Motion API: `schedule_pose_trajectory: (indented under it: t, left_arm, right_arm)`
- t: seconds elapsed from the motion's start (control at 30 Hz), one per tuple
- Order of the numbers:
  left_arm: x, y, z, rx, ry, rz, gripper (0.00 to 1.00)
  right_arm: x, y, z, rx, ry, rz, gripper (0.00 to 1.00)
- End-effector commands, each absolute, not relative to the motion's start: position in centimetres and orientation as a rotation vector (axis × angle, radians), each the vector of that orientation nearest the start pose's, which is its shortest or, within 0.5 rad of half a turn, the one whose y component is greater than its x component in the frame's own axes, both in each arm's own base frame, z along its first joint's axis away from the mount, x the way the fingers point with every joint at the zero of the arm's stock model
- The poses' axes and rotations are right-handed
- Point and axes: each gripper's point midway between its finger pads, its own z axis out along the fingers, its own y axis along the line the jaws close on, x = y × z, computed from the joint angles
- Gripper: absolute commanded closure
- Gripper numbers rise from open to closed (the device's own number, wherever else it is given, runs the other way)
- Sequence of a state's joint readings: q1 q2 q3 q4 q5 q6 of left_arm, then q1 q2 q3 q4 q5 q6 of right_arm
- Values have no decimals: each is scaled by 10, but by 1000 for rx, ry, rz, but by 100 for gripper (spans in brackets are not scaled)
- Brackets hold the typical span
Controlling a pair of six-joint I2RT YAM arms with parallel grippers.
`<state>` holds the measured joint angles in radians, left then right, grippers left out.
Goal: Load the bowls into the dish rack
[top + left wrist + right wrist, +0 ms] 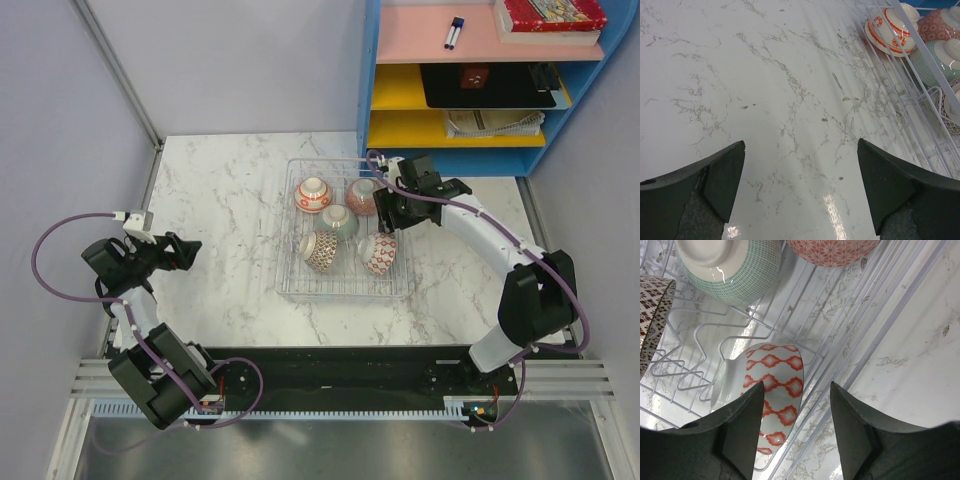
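The dish rack (292,270) stands mid-table with all five bowls in it. These are a red-banded bowl (313,194), a pink-red bowl (362,196), a pale green bowl (339,222), a brown patterned bowl (319,251) and a red-diamond bowl (378,253). My right gripper (388,211) is open and empty above the rack's right side. In its wrist view the gripper (796,386) is just over the red-diamond bowl (777,375), which lies on its side, with the green bowl (735,270) beyond. My left gripper (187,251) is open and empty over bare table, left of the rack.
A blue shelf unit (372,80) with books and markers stands at the back right, close behind the rack. In the left wrist view the rack's wire side (920,95) and bowls show at the upper right. Grey walls enclose the marble table (220,190).
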<state>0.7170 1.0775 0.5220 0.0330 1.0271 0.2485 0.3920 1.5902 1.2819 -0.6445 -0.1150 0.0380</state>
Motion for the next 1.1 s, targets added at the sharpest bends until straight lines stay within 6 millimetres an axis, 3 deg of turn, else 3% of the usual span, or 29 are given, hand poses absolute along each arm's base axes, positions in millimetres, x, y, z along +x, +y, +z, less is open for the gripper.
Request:
schedule_pose_trajectory:
  t: [0.0, 0.13, 0.17, 0.2, 0.23, 0.27, 0.47, 0.6, 0.77, 0.9, 1.07]
  left_arm:
    - [296, 65, 153, 219, 1804, -373, 0]
    - [296, 65, 153, 218, 1805, -375, 0]
    - [296, 65, 154, 220, 1803, -373, 0]
    - [296, 64, 154, 223, 1802, -376, 0]
    - [296, 65, 154, 221, 1802, -374, 0]
    - [295, 64, 155, 223, 1801, -374, 0]
    - [294, 62, 157, 237, 1792, -376, 0]
    - [293, 60, 158, 246, 1787, -386, 0]
    - [290, 53, 162, 282, 1767, -408, 0]
    - [286, 48, 168, 310, 1746, -394, 0]
    - [275, 33, 180, 401, 1687, -384, 0]
  right_arm:
    - [362, 176, 172, -529, 2385, 321, 36]
    - [368, 195, 214, -599, 2247, 430, 33]
    - [370, 200, 225, -610, 2204, 453, 23]
    - [368, 202, 237, -626, 2160, 474, 20]
    - [368, 204, 246, -640, 2126, 480, 6]
    - [370, 207, 257, -653, 2078, 497, 3]
    - [349, 199, 305, -718, 1844, 466, 3]
    - [328, 190, 319, -808, 1748, 415, 3]
    - [307, 166, 316, -835, 1711, 306, 3]
    - [304, 144, 322, -775, 1699, 197, 3]
    - [296, 138, 330, -747, 1649, 211, 3]
